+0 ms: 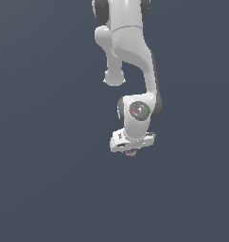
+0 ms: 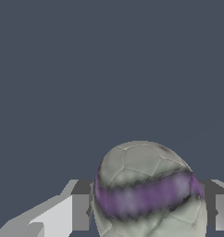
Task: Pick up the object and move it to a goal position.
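One grasp looks done: tool pinching the ball between its fingers, no tabletop edge visible to place it, carry to unseen goal judged still left.

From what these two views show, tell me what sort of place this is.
Probably a bare simulated test scene, not a real room: a flat, featureless slate-blue surface, a smoothly rendered white Panda arm, and a purple-banded ball between the gripper fingers.
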Available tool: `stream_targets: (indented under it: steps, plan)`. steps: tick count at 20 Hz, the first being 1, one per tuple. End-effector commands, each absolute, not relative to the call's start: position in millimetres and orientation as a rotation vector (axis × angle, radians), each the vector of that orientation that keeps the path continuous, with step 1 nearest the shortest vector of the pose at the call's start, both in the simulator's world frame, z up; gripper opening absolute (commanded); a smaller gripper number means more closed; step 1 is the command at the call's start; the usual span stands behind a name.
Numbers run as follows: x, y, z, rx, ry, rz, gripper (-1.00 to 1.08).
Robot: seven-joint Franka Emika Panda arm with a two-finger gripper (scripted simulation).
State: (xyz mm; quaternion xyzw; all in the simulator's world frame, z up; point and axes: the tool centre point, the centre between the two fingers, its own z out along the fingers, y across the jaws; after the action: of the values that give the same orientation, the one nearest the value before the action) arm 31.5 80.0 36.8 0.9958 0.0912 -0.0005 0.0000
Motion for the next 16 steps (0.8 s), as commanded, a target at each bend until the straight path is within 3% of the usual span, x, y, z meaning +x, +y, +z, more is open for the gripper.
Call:
stream_targets:
  steps: [1, 16]
  plan:
    - [32, 80, 36, 3.128, 0.287, 0.0, -1.0]
    - [15, 103, 51, 3.128, 0.287, 0.0, -1.0]
